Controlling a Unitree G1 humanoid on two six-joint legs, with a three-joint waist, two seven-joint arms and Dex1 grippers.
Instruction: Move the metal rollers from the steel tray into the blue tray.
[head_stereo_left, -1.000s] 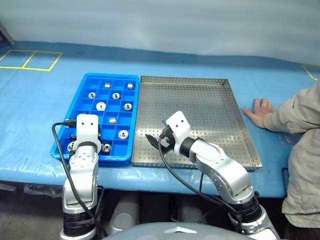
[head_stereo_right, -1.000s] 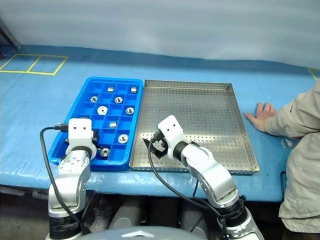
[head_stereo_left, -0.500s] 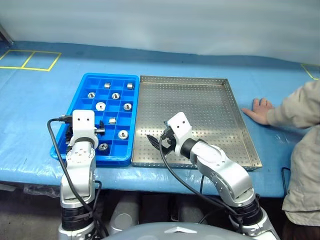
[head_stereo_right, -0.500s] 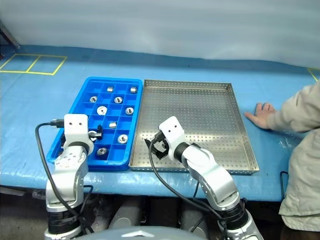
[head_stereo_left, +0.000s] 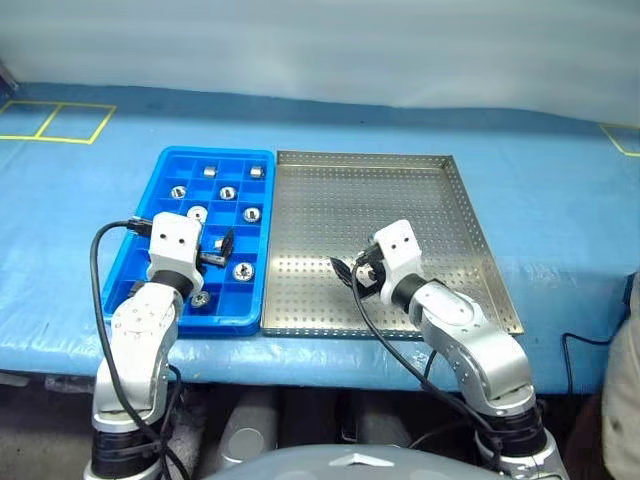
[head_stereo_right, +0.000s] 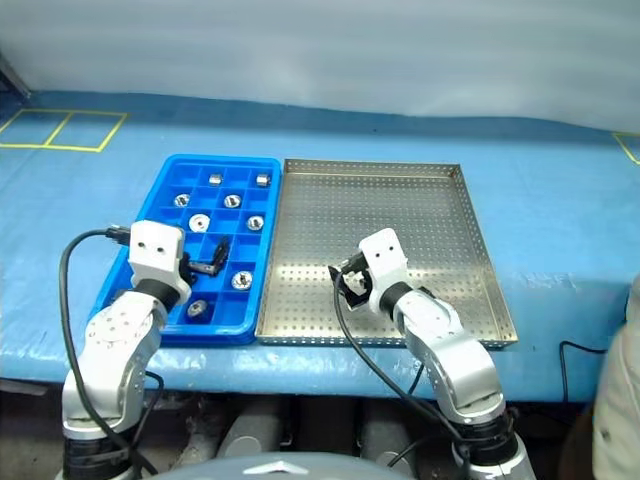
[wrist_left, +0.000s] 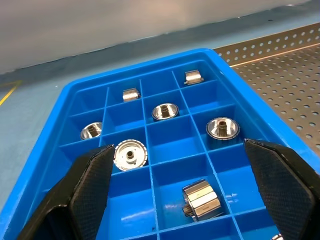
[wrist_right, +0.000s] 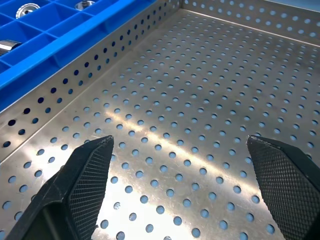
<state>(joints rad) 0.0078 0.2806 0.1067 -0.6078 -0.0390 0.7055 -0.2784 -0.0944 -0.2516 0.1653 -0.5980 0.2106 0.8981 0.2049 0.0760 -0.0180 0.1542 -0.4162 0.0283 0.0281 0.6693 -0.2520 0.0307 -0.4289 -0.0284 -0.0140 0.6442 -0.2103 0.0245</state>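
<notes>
Resting in the blue tray (head_stereo_left: 165, 170), the metal rollers (head_stereo_left: 228, 193) numbered nine as far as I could count: two in the far row, two next, two more behind the left gripper (head_stereo_left: 222, 247), one hard to make out at its fingers, one to its right and one near the front rim. No roller lay on the steel tray (head_stereo_left: 420, 200), whose perforated floor was bare (so nothing seemed left to carry). The rollers sat far and left of the right gripper (head_stereo_left: 347, 272), making the left arm much the nearer. Some stood on end, some lay on their sides. Both grippers' jaws were spread wide, holding nothing; the right hovered over the steel tray's near part.
</notes>
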